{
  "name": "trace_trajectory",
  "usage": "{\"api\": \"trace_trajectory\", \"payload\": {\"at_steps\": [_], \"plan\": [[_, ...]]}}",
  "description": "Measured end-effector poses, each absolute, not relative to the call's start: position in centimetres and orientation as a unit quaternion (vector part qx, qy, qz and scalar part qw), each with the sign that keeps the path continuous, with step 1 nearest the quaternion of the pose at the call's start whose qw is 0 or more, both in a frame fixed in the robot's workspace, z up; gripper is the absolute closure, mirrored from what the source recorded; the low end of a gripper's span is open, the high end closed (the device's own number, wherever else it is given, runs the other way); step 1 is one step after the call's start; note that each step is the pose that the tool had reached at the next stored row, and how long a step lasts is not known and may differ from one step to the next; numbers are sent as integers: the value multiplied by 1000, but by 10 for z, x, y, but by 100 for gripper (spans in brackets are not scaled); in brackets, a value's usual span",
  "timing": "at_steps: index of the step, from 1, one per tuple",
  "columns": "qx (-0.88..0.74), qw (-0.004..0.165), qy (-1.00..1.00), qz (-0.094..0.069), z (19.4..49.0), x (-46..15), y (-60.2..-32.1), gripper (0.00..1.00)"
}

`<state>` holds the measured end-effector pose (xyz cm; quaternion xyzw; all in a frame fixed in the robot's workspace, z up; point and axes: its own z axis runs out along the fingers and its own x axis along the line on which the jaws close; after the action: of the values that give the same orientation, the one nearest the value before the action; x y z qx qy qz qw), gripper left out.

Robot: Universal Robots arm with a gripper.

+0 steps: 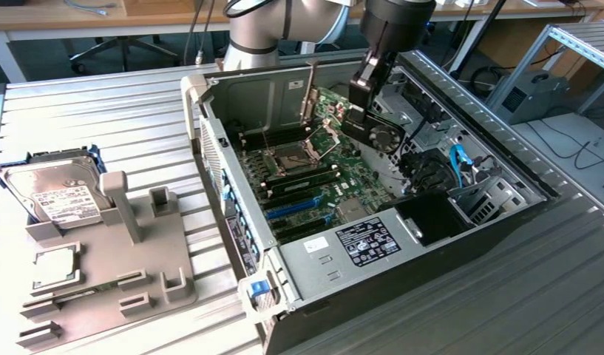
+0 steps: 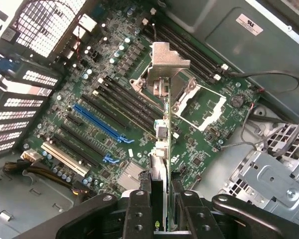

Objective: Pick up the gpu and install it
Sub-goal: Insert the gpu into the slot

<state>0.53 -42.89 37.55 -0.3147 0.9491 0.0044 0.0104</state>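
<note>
My gripper (image 1: 362, 103) hangs over the open computer case (image 1: 215, 140), shut on the gpu (image 1: 378, 131). The gpu is a black card with a round fan. It is held on edge above the green motherboard (image 1: 327, 181), apart from it. In the wrist view I see the gpu (image 2: 162, 149) edge-on, clamped between my two black fingers (image 2: 139, 211). Its silver metal bracket (image 2: 168, 60) is at the end away from the gripper (image 2: 162, 201). Below the card lie the black slots and a long blue slot (image 2: 97, 122) of the motherboard (image 2: 209, 107).
The case's walls, a drive cage and blue cables (image 1: 460, 164) surround the board, and a power supply (image 1: 366, 242) sits at its near end. At the exterior view's left, a grey fixture (image 1: 119, 266) holds a silver hard drive (image 1: 55, 191) on the ribbed metal table (image 1: 114, 111).
</note>
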Motion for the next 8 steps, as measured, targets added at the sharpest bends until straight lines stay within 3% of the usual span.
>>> {"api": "trace_trajectory", "payload": {"at_steps": [8], "plan": [[-334,10,943,5,375,5,-429,74]]}}
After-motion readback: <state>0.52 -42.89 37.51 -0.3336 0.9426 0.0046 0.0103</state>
